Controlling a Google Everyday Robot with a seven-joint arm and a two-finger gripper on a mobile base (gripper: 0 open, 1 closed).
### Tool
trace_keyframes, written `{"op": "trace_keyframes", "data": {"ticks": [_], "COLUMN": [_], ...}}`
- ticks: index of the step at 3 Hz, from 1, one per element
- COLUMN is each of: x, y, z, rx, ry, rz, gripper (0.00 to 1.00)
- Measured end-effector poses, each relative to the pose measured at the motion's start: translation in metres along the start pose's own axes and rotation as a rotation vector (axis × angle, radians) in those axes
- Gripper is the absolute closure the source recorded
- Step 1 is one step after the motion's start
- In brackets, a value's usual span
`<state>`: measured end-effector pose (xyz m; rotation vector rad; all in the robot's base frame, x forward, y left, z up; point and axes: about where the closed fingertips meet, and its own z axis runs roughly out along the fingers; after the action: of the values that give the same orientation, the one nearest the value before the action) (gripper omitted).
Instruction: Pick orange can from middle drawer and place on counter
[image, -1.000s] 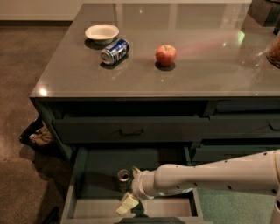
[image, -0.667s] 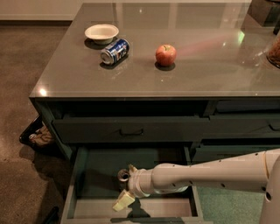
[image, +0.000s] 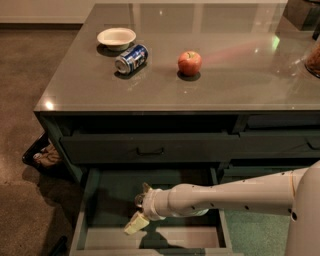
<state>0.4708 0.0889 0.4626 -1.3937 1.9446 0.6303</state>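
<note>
The middle drawer (image: 107, 210) is pulled open below the counter (image: 225, 85). My gripper (image: 140, 206) reaches into it from the right on a white arm. Its fingers are spread, one pale fingertip (image: 135, 224) toward the front and the other toward the back. The orange can (image: 139, 199) stands on the drawer floor between them; only a small dull part of it shows, the rest is hidden by the gripper. I cannot tell whether the fingers touch it.
On the counter lie a blue-and-white can (image: 131, 58) on its side, a white bowl (image: 116, 37) and a red apple (image: 190, 63). A closed drawer front with a handle (image: 150, 150) sits above the open drawer. A dark bag (image: 42, 154) lies on the floor at left.
My gripper has moved left and toward the back of the drawer. Its fingers, which were to the right of the can, now stand on either side of it.
</note>
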Motion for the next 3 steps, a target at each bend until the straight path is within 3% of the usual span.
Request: {"op": "trace_keyframes", "data": {"ticks": [1, 2, 3], "x": [0.0137, 0.0137, 0.0137], "y": [-0.0428, -0.0428, -0.0428], "z": [0.0157, 0.0157, 0.0157], "rx": [0.103, 0.103, 0.103], "ry": [-0.015, -0.015, -0.015], "rz": [-0.012, -0.012, -0.012], "gripper": [0.00, 0.00, 0.26]}}
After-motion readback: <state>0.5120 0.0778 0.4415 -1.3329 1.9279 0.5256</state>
